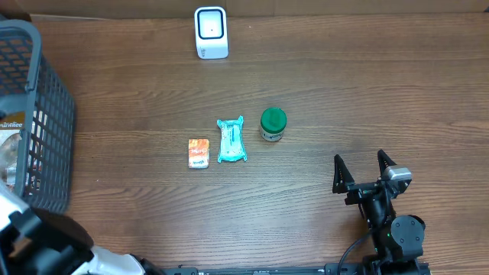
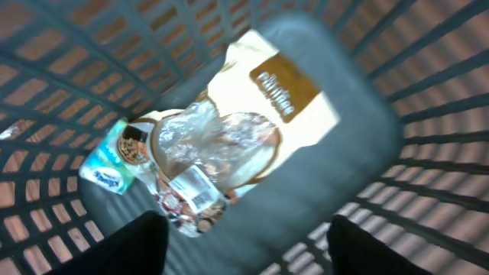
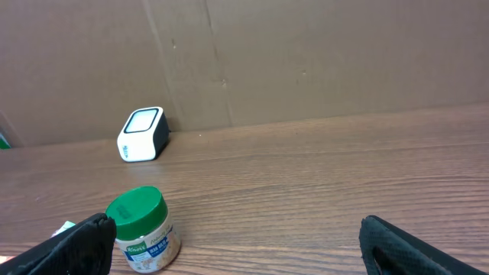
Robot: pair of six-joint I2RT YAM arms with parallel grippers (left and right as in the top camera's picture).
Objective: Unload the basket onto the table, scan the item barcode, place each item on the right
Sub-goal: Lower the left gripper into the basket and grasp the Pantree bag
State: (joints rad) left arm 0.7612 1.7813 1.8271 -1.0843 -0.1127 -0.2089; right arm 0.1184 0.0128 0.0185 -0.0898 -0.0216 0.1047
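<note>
The left wrist view looks straight down into the grey plastic basket (image 2: pixel 428 114), and it alone shows the contents clearly. A snack bag (image 2: pixel 244 130) with a clear window and a brown label lies flat on the basket floor. Its label end points to about 1 o'clock, and a pale sticker sits near its 7 o'clock end, too blurred to read. A small teal-and-white packet (image 2: pixel 107 164) lies touching the bag at its 9 o'clock side. The left gripper (image 2: pixel 248 223) hangs above them, its two dark fingers (image 2: pixel 145 244) wide apart with nothing between them but the basket floor.

The overhead view shows the basket at the table's 9 o'clock edge, with only part of the bag visible through the open top. The left arm (image 1: pixel 38 237) shows at 7 o'clock, but its fingers cannot be seen there.

Overhead also shows the wooden table (image 1: pixel 344 92). A white barcode scanner (image 1: pixel 211 32) stands at 12 o'clock, well apart from the basket. Near the centre, from 9 to 3 o'clock, lie an orange packet (image 1: pixel 199 153), a teal packet (image 1: pixel 231 140) and a green-lidded jar (image 1: pixel 273 124), each near the next but not touching.

The right gripper (image 1: pixel 359 160) sits at 4 o'clock, fingers spread and empty, pointing toward 12. Its own view shows the jar just ahead at 8 o'clock and the scanner far behind it against a cardboard wall (image 3: pixel 306 53). The basket is out of that view.
</note>
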